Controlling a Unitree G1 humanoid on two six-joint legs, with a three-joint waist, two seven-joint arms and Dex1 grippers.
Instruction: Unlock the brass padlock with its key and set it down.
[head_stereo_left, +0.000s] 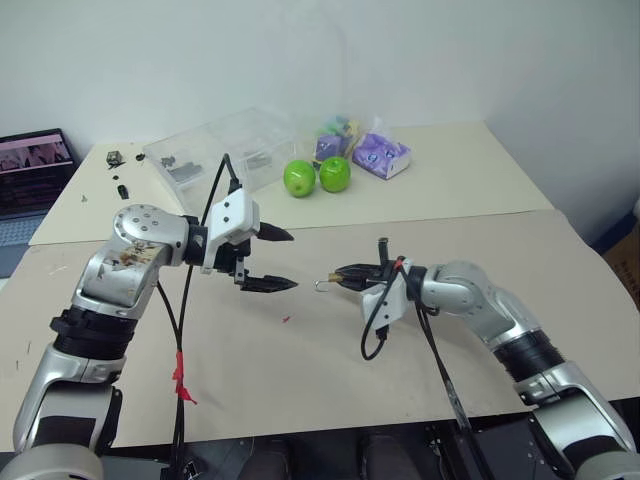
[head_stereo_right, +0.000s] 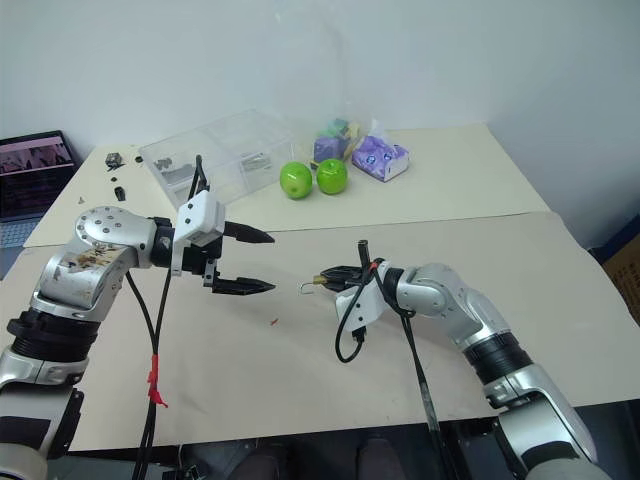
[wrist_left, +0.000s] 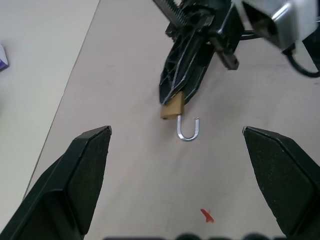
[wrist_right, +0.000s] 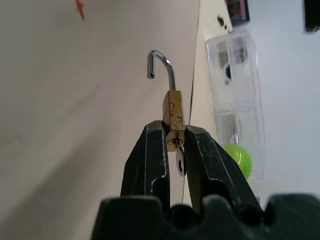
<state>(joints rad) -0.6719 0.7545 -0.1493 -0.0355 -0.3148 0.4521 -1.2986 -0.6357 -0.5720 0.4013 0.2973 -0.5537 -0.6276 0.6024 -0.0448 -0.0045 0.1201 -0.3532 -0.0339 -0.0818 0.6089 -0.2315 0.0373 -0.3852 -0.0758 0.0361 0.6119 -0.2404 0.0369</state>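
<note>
My right gripper (wrist_right: 173, 129) is shut on the brass padlock (wrist_right: 173, 112) and holds it a little above the table, right of centre. The padlock's silver shackle (wrist_left: 189, 131) stands swung open and points toward my left arm. The key (wrist_right: 180, 161) sticks in the base of the lock, between the right gripper's fingers. My left gripper (head_stereo_left: 292, 261) hovers a short way left of the padlock. It is open wide, with nothing between its fingers (wrist_left: 90, 165), and it faces the lock without touching it.
A tiny red scrap (head_stereo_left: 286, 319) lies on the beige table (head_stereo_left: 300, 370) below the grippers. At the back stand a clear plastic box (head_stereo_left: 225, 150), two green apples (head_stereo_left: 299, 178), a purple packet (head_stereo_left: 382, 155) and small dark parts (head_stereo_left: 115, 157). A laptop (head_stereo_left: 35, 170) sits far left.
</note>
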